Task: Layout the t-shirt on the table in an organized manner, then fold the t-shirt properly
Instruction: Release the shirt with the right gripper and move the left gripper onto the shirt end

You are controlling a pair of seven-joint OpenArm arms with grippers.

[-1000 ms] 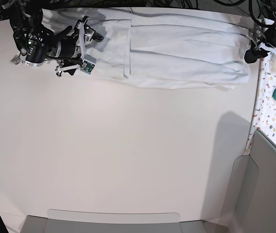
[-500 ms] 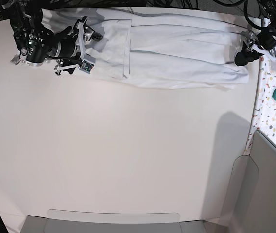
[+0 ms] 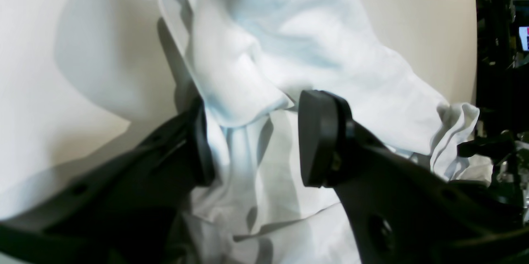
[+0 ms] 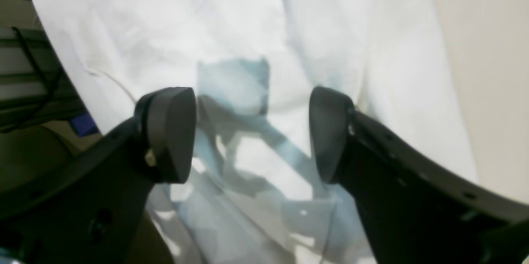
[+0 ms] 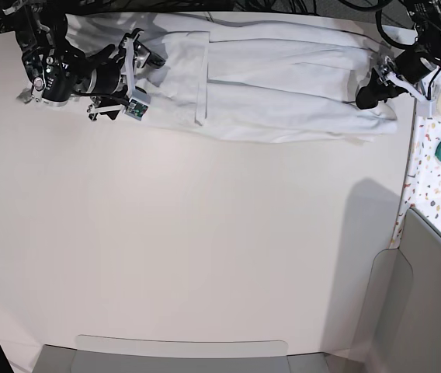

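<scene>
Base view shows bare table point(image 5: 205, 256) nearest, and the t-shirt point(image 5: 283, 85) stretched in a long folded band along the far edge. Over its one end the right gripper point(image 5: 144, 61) has its jaws spread wide, gripping nothing; at the other end the left gripper point(image 3: 252, 140) straddles a raised fold, jaws parted, not pinching it.

Soft wrinkled cloth t-shirt point(image 5: 283, 89) – smooth matt table point(image 5: 205, 249)
</scene>
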